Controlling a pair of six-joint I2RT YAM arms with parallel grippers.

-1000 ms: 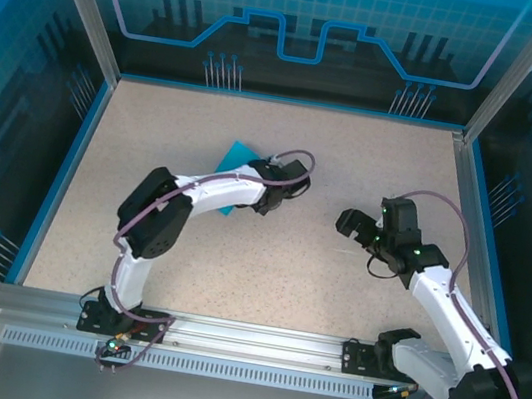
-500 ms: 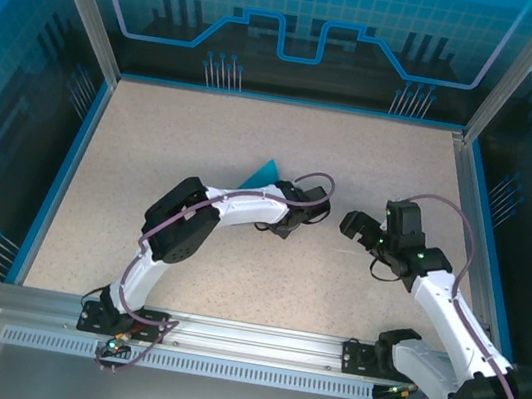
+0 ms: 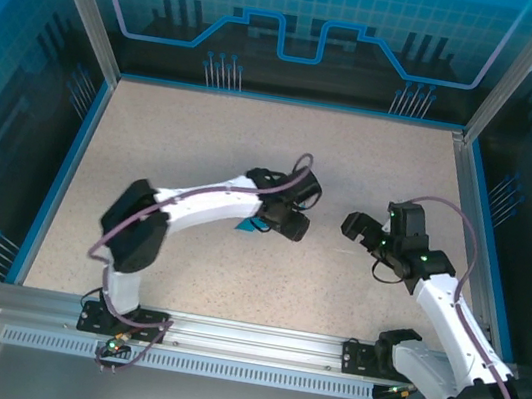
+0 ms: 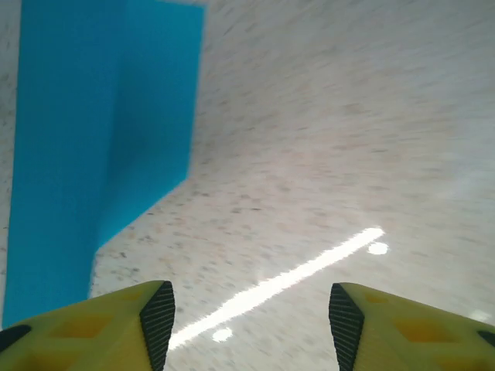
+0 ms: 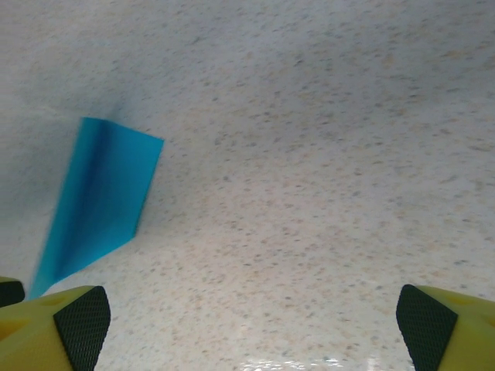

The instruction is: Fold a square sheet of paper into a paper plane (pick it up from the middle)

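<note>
The folded square sheet of paper (image 4: 93, 124) lay near the middle of the table (image 3: 196, 128), its long axis with the crease running away from the left gripper (image 4: 247, 317), whose fingers stood spread and empty just beside it. From above only a small bit showed under the left forearm, while a second before a larger part had shown beyond that arm. The right gripper (image 5: 251, 321) was also spread wide, holding nothing.

White arm links (image 3: 208, 197), black joints (image 3: 129, 235), mauve looping cables (image 3: 438, 199), yellow pincer fingers (image 4: 85, 331), black ribbed pads (image 4: 158, 315)
</note>
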